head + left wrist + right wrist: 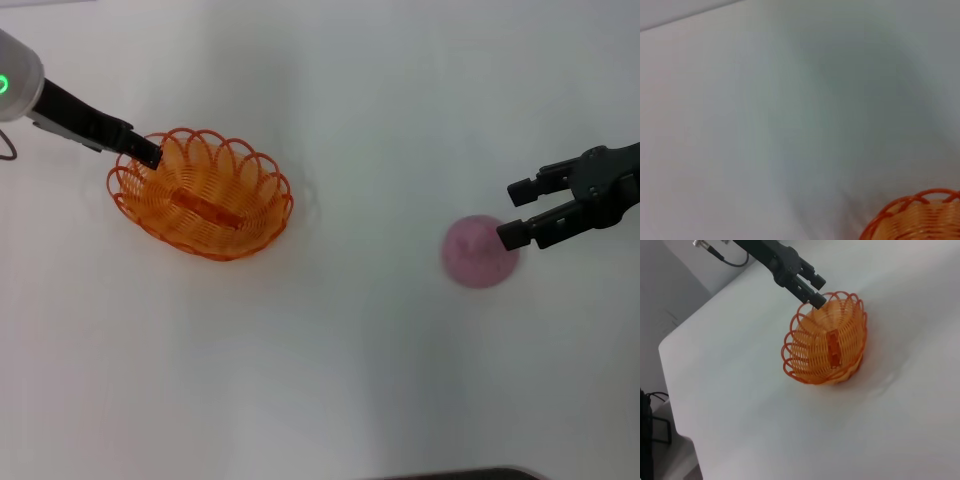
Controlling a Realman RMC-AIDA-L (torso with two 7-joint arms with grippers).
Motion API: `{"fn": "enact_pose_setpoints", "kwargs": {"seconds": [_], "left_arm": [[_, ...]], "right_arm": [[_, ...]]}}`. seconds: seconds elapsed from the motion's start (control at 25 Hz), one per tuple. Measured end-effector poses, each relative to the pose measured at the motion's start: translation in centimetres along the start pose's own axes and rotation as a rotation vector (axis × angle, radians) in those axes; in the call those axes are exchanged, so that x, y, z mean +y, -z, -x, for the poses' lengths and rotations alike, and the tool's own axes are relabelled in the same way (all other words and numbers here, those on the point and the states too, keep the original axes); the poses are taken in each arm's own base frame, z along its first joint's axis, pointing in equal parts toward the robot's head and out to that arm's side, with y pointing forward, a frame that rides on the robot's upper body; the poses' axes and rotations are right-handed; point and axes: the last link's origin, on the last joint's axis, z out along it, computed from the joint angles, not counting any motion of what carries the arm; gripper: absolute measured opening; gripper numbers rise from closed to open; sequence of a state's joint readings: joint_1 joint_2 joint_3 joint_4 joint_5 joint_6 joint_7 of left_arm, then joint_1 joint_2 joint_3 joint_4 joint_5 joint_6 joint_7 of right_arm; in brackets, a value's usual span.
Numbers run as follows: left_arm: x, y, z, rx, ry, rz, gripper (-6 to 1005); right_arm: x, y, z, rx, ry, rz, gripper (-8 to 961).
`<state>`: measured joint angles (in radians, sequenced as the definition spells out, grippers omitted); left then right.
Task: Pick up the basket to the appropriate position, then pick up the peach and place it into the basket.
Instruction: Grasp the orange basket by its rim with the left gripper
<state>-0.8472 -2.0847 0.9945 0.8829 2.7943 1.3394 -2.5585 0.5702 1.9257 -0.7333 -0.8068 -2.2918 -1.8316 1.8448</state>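
The orange wire basket [200,195] sits at the left of the white table [330,360]. My left gripper [148,152] is open at its far left rim. The right wrist view shows the basket [827,345] with the left gripper [816,299] open at the looped rim. A piece of the rim shows in the left wrist view [920,215]. The pink-purple peach [480,252] lies on the table at the right. My right gripper [515,212] is open and empty, hovering just to the right of and above the peach, not touching it.
The white table has bare room between the basket and the peach. In the right wrist view the table's edge [670,390] and a corner lie beyond the basket, with a black cable [732,261] behind the left arm.
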Motion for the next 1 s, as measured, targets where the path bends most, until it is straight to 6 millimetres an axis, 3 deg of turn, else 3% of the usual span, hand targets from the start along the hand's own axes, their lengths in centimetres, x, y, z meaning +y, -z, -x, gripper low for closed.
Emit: {"fn": "enact_pose_setpoints", "kwargs": {"seconds": [0.28,0.48,0.92,1.0], "left_arm": [[-0.2,-0.8,0.4,0.002,0.005,-0.012,709],[-0.3,-1.1,0.5,0.013,0.008,-0.019,471],[0.0,-1.2,0.6,0.008,0.004,-0.013,263],[0.1,-1.3,0.6,0.009,0.006,-0.009,158]], "right_arm": [[0.0,-0.2,0.2,0.001,0.003,-0.001,958],[-0.1,-0.3,0.2,-0.001,0.004,-0.008,958],[-0.2,-0.2,0.2,-0.002,0.004,-0.012,959],[-0.2,-0.2,0.2,-0.004,0.004,-0.012,959]]}}
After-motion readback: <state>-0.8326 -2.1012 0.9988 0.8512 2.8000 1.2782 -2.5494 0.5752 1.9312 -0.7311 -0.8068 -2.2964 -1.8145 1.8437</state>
